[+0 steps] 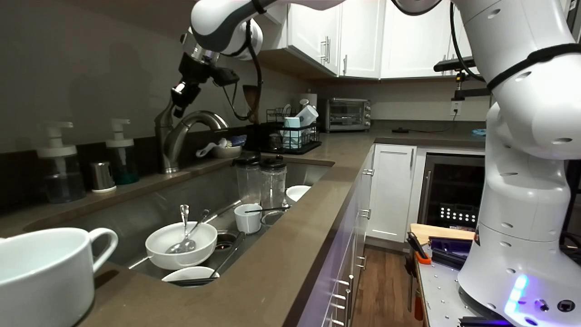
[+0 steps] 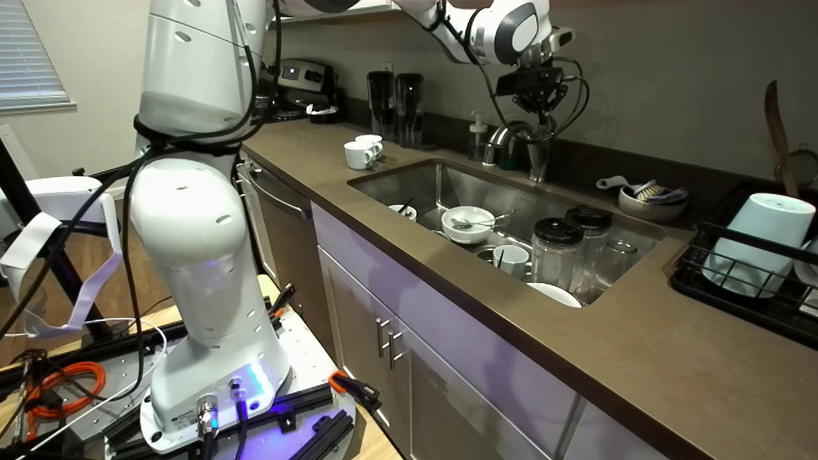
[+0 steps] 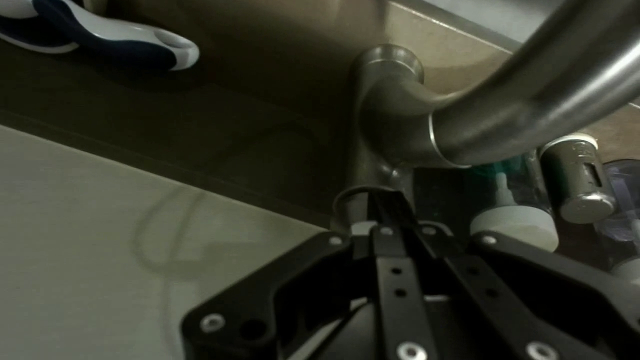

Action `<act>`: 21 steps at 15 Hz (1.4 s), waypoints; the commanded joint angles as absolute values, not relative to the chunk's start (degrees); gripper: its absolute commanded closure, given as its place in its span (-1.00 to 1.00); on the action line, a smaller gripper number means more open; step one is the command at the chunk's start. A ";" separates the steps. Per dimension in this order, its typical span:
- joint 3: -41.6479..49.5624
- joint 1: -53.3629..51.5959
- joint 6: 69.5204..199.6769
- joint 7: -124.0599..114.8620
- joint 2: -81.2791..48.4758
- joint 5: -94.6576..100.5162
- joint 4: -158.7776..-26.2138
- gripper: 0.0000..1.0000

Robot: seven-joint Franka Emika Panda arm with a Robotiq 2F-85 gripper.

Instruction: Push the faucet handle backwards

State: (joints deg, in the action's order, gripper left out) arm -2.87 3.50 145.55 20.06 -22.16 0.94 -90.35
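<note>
Faucet handle (image 1: 166,114), a short lever of brushed metal, is seen atop the silver gooseneck faucet (image 1: 177,138), between the back edge of the stainless-steel sink (image 2: 479,188) and the grey wall (image 2: 671,89). The black gripper (image 3: 392,204) is clenched, its jaws pressed together, right by the handle; whether contact is made cannot be told. Along the sink's back edge, two white-topped soap dispensers (image 1: 121,154) and one metal cylinder (image 1: 102,176) are lined up. In the sink, two black-lidded clear jars (image 2: 557,262) are seen, with one white bowl (image 1: 181,260) in which two metal spoons (image 1: 185,246) are propped. White cabinets (image 1: 363,41) are mounted above the far end of the smooth brown countertop (image 1: 324,204).
</note>
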 commanded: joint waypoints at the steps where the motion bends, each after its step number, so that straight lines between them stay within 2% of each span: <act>1: -3.39 3.14 149.17 20.21 -18.57 1.28 -95.11 0.98; 10: -1.55 0.40 155.44 15.64 -14.18 6.64 -100.94 0.97; 18: -2.79 1.02 144.64 16.95 -14.64 3.96 -99.17 0.98; 21: -2.09 0.54 146.72 15.51 -14.46 5.33 -99.94 0.98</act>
